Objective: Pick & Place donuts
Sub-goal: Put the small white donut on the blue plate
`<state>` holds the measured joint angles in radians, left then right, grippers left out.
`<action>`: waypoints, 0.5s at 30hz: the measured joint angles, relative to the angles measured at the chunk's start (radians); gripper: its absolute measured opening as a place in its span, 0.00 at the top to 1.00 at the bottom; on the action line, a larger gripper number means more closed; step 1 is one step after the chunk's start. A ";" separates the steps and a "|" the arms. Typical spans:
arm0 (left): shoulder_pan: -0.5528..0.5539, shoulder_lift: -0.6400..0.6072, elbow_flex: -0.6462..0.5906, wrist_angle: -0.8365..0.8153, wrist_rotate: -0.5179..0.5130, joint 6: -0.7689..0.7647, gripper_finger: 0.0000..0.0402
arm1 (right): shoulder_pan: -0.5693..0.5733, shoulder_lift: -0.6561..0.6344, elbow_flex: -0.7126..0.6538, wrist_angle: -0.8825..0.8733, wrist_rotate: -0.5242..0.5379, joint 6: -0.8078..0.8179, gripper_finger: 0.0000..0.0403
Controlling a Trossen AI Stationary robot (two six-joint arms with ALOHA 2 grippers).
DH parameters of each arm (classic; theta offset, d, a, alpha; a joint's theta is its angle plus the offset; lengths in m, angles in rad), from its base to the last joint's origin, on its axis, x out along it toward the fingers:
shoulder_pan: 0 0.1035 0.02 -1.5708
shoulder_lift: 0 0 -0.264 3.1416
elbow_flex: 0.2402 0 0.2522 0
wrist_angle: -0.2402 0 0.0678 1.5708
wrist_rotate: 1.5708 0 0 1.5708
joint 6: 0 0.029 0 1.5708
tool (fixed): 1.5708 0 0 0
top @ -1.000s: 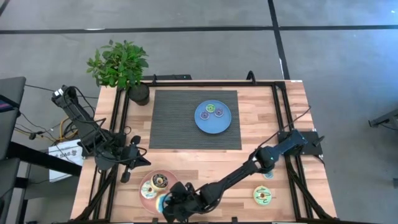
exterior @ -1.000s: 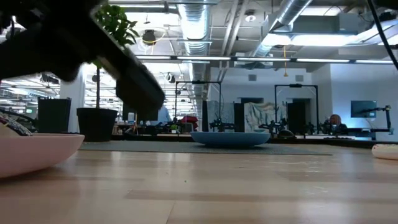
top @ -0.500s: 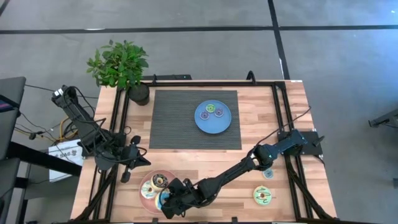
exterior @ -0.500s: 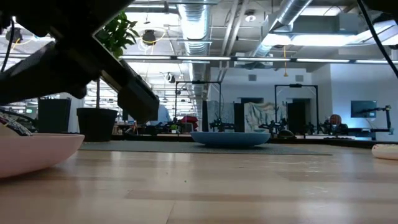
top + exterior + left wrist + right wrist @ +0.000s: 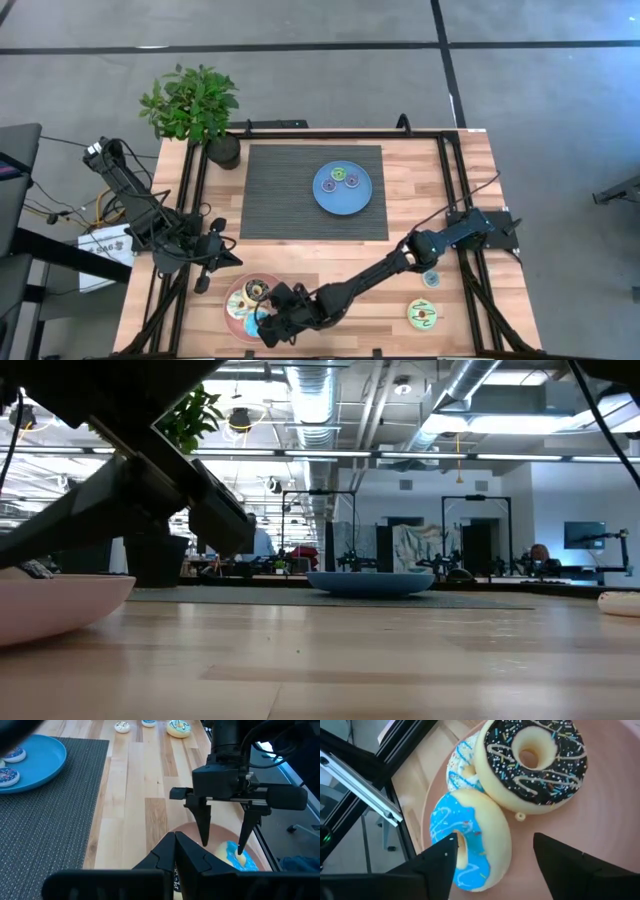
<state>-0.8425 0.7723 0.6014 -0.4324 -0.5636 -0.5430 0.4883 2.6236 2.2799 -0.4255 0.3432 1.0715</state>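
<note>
Hovering open-jawed over the pink plate (image 5: 600, 845) at the table's front-left corner, the right gripper (image 5: 492, 852) straddles the blue donut (image 5: 470, 840). Looks light and stiff; I'd pinch across its ring.

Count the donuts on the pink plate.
3, bunched at one side of the pink plate: blue-iced donut, dark-iced sprinkled donut against it, white-iced donut partly underneath. The open right gripper may hide more.
</note>
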 joint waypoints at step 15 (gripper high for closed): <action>0.000 0.000 0.000 0.000 0.002 0.000 1.00 | -0.027 -0.058 0.071 -0.193 -0.108 -0.035 0.34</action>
<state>-0.8425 0.7727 0.6014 -0.4322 -0.5616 -0.5426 0.4618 2.5652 2.3505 -0.6183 0.2352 1.0363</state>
